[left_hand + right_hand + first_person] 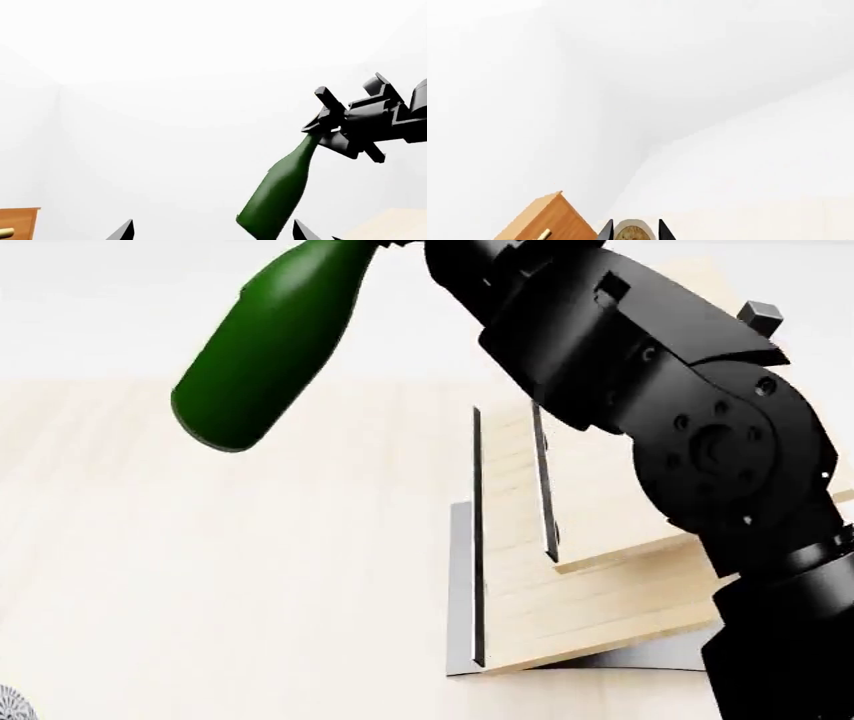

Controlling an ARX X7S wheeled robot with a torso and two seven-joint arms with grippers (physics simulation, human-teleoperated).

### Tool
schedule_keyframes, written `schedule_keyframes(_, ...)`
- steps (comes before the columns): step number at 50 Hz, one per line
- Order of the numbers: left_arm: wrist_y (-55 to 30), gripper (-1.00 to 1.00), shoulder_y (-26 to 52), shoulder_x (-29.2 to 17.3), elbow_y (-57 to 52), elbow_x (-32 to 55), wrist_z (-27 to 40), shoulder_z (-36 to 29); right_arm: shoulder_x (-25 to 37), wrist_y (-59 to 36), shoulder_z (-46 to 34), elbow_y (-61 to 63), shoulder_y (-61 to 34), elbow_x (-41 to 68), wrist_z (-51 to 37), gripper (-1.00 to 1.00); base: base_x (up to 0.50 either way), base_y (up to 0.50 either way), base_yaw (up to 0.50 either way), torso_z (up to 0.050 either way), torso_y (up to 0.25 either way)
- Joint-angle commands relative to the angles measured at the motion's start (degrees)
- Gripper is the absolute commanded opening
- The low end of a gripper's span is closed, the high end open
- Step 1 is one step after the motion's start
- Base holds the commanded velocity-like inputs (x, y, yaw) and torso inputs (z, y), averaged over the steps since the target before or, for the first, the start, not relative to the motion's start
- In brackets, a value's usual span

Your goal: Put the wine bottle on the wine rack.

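In the head view, the wine bottle [267,345] hangs in the air to the left of the wine rack [587,570] and above the pale table [200,570], tilted with its base toward the camera and its neck running up to the right. The bottle touches neither the rack nor the table. The rack's two slanted light-wood panels stand on a grey base, and the right arm [667,420] crosses in front of the rack's right side. The left wrist view shows the right gripper [320,131] clamped on the bottle's neck, the green body slanting down away from it. Only the left gripper [213,231] fingertips show, spread well apart around nothing. A brown cabinet [547,222] shows in the right wrist view.
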State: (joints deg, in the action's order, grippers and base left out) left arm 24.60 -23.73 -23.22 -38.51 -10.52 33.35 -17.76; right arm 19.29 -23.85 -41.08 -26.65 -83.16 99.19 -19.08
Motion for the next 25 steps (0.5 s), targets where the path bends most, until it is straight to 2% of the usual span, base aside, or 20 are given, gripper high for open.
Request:
schedule_keyframes(1,-0.03,1.00,0.09,-0.17,0.02,0.02,0.19,-0.11,3.28,2.65,8.31,-1.41,-0.42,5.44,-3.59,-1.00,0.00,0.00,0.00,0.000,0.000)
schedule_keyframes(25,-0.66,1.00,0.25,-0.51,-0.51,0.11,0.47,-0.26,14.73,7.61,17.83,-1.08,4.33,11.34,-8.61,-1.00,0.00,0.00,0.00,0.000,0.000)
